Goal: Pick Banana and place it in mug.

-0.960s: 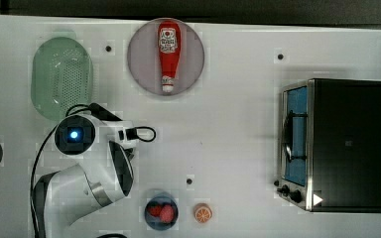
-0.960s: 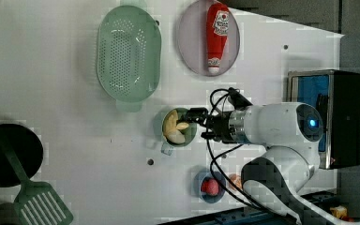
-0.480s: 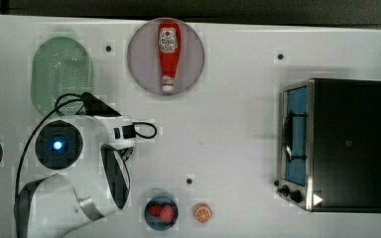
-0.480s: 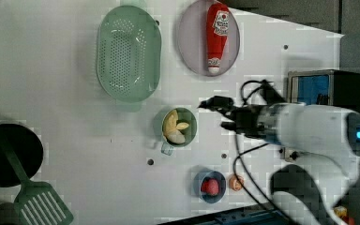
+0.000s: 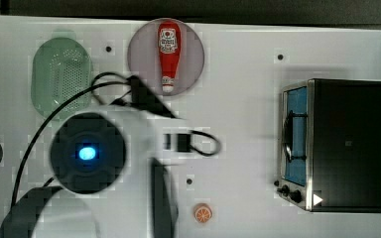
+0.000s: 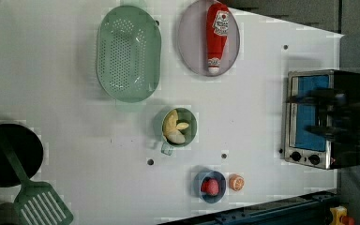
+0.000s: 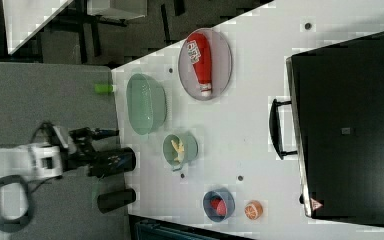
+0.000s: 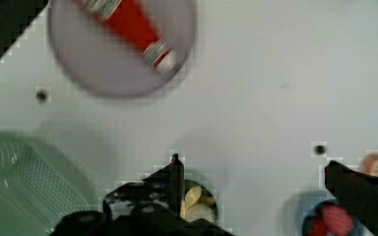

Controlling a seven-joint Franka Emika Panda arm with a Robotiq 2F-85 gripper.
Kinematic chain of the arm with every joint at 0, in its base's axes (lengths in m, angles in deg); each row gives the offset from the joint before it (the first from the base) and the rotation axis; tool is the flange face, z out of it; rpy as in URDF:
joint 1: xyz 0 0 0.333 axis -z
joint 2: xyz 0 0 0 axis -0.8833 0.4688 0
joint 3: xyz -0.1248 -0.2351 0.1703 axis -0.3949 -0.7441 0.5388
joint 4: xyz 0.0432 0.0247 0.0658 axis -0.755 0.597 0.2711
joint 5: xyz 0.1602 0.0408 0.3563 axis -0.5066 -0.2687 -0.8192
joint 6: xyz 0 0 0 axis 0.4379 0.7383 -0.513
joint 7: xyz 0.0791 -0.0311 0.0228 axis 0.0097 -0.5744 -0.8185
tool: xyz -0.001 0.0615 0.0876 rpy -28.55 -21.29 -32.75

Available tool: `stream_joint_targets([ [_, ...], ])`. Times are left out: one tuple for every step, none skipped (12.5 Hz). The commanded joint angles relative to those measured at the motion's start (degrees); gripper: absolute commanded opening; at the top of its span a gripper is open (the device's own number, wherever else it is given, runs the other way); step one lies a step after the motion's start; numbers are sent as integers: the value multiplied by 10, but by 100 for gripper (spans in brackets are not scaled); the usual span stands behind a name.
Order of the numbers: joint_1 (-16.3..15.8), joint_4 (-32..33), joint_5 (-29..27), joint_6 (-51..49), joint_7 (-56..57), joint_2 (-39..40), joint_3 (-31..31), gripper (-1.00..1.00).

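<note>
The pale yellow lobed toy banana (image 6: 176, 130) is seen lying inside the small teal-green mug (image 6: 191, 137). The end effector (image 8: 253, 172), spread wide and empty, is held well above it.

ketchup bottle (image 6: 217, 37) label, text unreadable

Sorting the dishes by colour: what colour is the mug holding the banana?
Teal-green, clearest in the left view: the mug with the pale yellow banana inside.
</note>
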Motion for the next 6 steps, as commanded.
stream_joint_targets([
  [11,-49,0,-61,24,0,-56,100],
  [11,-70,0,-99,47,0,-74,100],
  [12,-84,0,-128,58,0,-88,100],
  [12,-95,0,-137,61,1,-102,100],
  [12,-104,4,-138,65,0,-115,100],
  [12,-107,13,-146,79,0,-125,100],
])
